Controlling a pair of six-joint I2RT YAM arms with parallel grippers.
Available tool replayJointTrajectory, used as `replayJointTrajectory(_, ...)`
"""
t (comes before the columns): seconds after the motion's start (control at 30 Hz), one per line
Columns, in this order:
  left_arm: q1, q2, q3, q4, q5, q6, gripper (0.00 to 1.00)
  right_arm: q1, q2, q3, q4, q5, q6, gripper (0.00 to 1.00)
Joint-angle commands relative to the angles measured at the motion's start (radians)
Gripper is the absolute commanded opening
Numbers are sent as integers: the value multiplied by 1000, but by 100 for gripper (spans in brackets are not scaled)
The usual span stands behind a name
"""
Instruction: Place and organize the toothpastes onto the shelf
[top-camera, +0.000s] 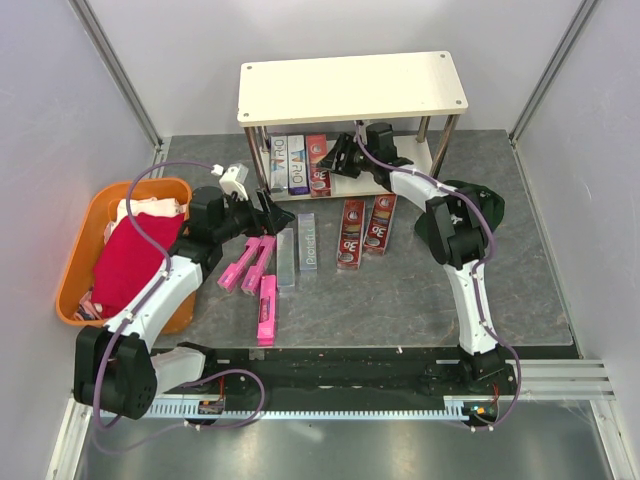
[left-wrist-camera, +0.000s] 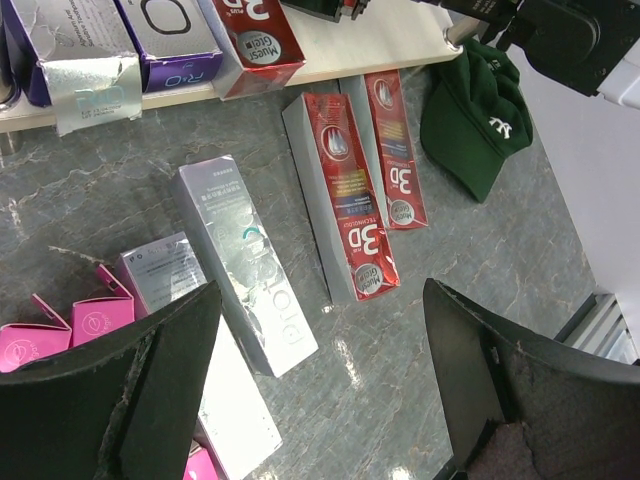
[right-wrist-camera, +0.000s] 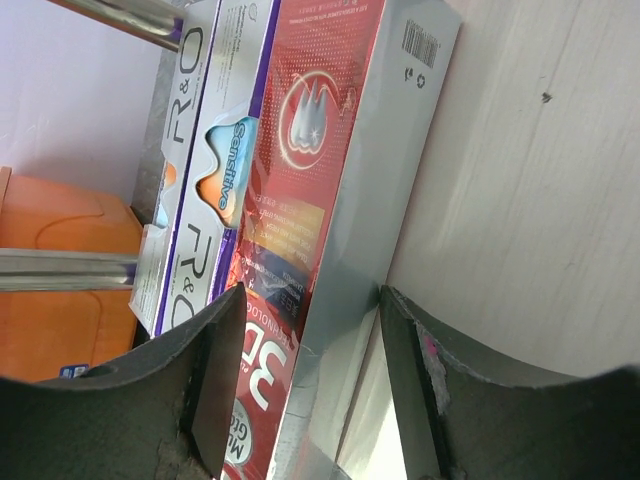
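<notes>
The shelf (top-camera: 350, 88) stands at the back. Its lower board (right-wrist-camera: 520, 200) holds two navy/white "R&O" toothpastes (top-camera: 285, 163) and a red "3D" box (top-camera: 318, 165). My right gripper (top-camera: 345, 155) reaches under the top board, its jaws part open round that red box (right-wrist-camera: 300, 180), which lies against an R&O box (right-wrist-camera: 215, 160). On the table lie two red 3D boxes (top-camera: 350, 233), two silver-grey boxes (top-camera: 307, 242) and three pink boxes (top-camera: 258, 265). My left gripper (top-camera: 270, 212) is open and empty above the table, with the silver boxes (left-wrist-camera: 245, 265) at its left finger.
An orange basket (top-camera: 75, 270) with a red cloth (top-camera: 130, 260) sits at the left. A dark green cap (top-camera: 480, 205) lies right of the shelf and also shows in the left wrist view (left-wrist-camera: 475, 120). A chrome shelf leg (right-wrist-camera: 70, 268) stands left of the boxes.
</notes>
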Motion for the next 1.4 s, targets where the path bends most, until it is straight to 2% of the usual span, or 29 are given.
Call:
replayJointTrajectory(0.0,-7,9,29,38,26,11,89,8,-15,-12,53,-2,18,64)
replayJointTrajectory(0.17,-8,17,29,38,40,11,89,6,-92,-82,53,88,-7,69)
replayJointTrajectory(0.27,-14,23,31,36,39,11,89,6,-178,-156,62,165,-34,74)
replayJointTrajectory(0.33,-27,32,32,35,35,12,89,6,-231,-197,61,199,-47,83)
replayJointTrajectory(0.43,-57,49,41,33,16,15,89,6,-296,-249,56,210,-56,88)
replayJointTrajectory(0.7,-206,141,109,-8,-108,52,90,6,-573,-515,65,239,-56,89)
replayJointTrajectory(0.93,-356,299,193,-19,-184,60,90,6,-817,-762,32,299,-89,90)
replayJointTrajectory(1.17,-419,481,294,-34,-238,63,86,6,-1010,-944,-53,397,-146,91)
replayJointTrajectory(1.37,-423,619,377,-30,-215,39,79,5,-1063,-1033,-85,400,-152,91)
